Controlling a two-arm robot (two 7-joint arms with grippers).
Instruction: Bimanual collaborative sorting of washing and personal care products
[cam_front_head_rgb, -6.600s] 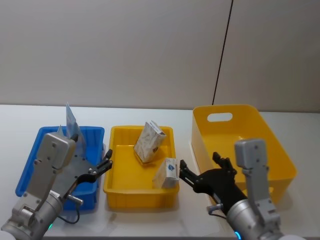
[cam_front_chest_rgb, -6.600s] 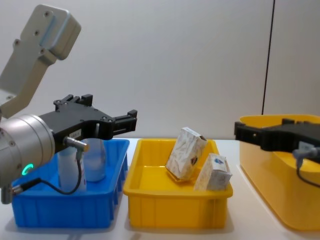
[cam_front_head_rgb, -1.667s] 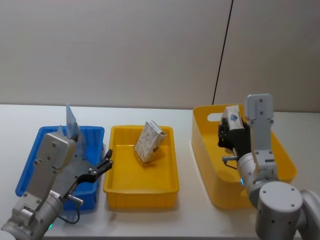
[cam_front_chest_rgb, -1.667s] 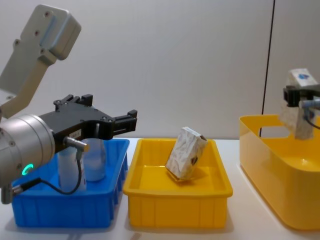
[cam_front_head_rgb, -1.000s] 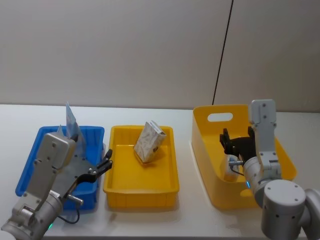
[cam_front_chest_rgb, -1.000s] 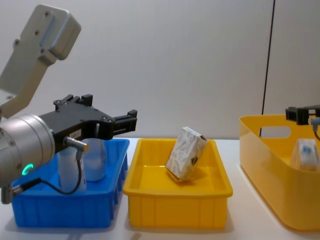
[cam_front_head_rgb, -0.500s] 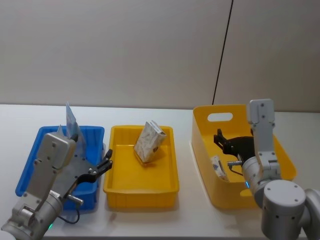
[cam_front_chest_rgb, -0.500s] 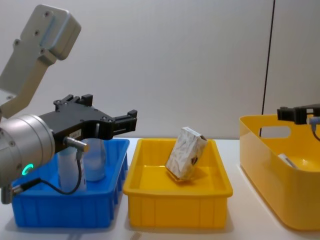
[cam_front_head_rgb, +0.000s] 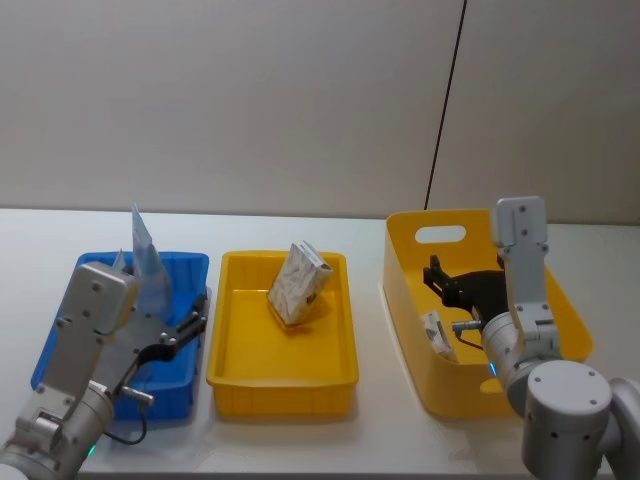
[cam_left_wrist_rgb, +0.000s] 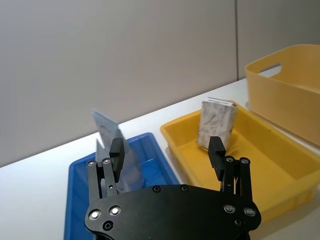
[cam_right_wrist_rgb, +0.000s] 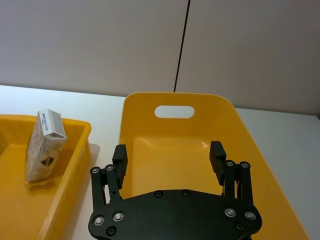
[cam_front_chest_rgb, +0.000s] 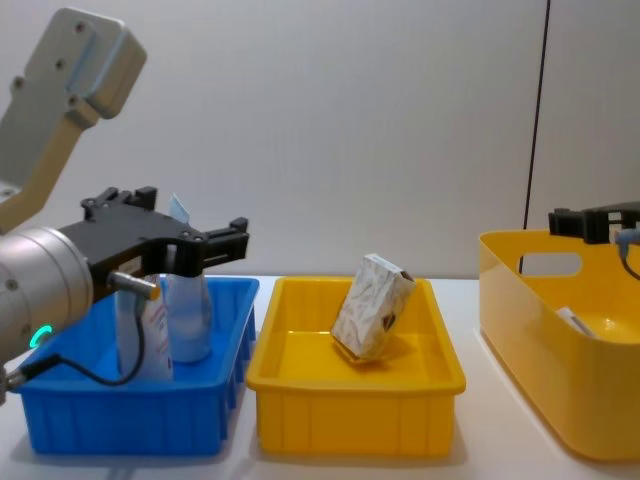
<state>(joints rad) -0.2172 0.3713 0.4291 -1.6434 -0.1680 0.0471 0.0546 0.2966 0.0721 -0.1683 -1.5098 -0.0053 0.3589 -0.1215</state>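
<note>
Drawn back leftward, the left gripper (cam_front_head_rgb: 178, 335) hangs spread and empty over the blue bin (cam_front_head_rgb: 58, 335) by the light-blue tube (cam_front_head_rgb: 140, 245); the larger patterned pack (cam_front_head_rgb: 298, 283) leans in the middle tray (cam_front_head_rgb: 280, 385) with clear room around it; the small pack (cam_front_head_rgb: 436, 332) lies dropped in the deep yellow bin (cam_front_head_rgb: 562, 310) below the spread, empty right gripper (cam_front_head_rgb: 440, 276)

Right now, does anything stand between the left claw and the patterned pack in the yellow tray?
Nothing visible does: the open left claw hovers above the blue bin, with open air across to the pack.
</note>
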